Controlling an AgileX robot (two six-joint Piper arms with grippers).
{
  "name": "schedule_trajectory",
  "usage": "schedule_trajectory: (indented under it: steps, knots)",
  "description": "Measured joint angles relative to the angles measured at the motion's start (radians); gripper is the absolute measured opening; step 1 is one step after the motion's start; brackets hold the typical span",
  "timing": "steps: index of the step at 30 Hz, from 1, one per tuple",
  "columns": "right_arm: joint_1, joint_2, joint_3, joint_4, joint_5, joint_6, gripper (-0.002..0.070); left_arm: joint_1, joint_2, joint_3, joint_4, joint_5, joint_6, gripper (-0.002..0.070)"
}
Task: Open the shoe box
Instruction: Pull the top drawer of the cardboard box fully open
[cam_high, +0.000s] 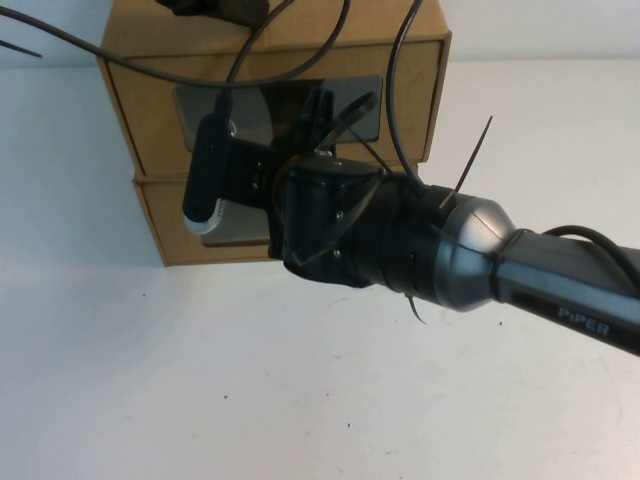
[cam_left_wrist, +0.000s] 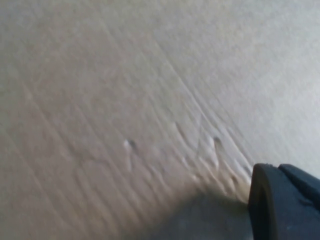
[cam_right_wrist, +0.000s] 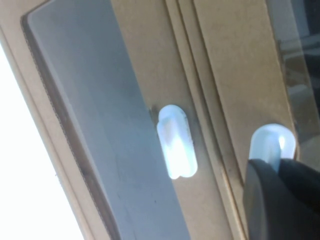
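The right claw (cam_high: 325, 108) is closed tight at the front of two stacked cardboard shoe boxes, its dark tips over the clear window (cam_high: 262, 105) of the upper shoe box (cam_high: 405, 85) as seen from above. From the wrist, one dark finger (cam_right_wrist: 280, 200) covers the near end of a white handle (cam_right_wrist: 272, 141). Whether the closed claw actually pinches that handle cannot be told. A second white handle (cam_right_wrist: 176, 141) sits free at the edge of a neighbouring window panel, just across the seam between the two drawer fronts.

The right arm (cam_high: 545, 272) reaches in from the robot's right, stretched low and nearly level across the counter (cam_high: 250, 390). Its wrist is rolled so that the black wrist camera (cam_high: 205, 180) hangs to the left of the claw. Cables (cam_high: 398, 60) loop over the arm and over the top of the boxes.

The lower shoe box (cam_high: 165, 228) sits on the white counter at the far middle, directly under the upper one, and its window is partly hidden behind the wrist. Both drawers appear flush with their cardboard sleeves.

The left claw (cam_left_wrist: 282, 200) is pressed close to a tan surface, with only one dark edge of it in view. Whether it is open or closed cannot be told.
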Motion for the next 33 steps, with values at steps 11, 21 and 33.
schedule_trajectory:
  steps: [11, 21, 33]
  knots:
    - [-0.004, -0.01, 0.0, 0.066, 0.017, -0.048, 0.0004, 0.0, 0.03, -0.013, 0.004, -0.023, 0.001, -0.0006]
    - [0.015, -0.04, 0.0, 0.158, 0.06, -0.125, 0.0004, 0.0, 0.046, -0.016, 0.004, -0.028, 0.001, -0.0006]
    - [0.08, -0.058, 0.0, 0.217, 0.194, -0.174, 0.0004, 0.0, 0.052, -0.016, 0.004, -0.026, 0.001, -0.0006]
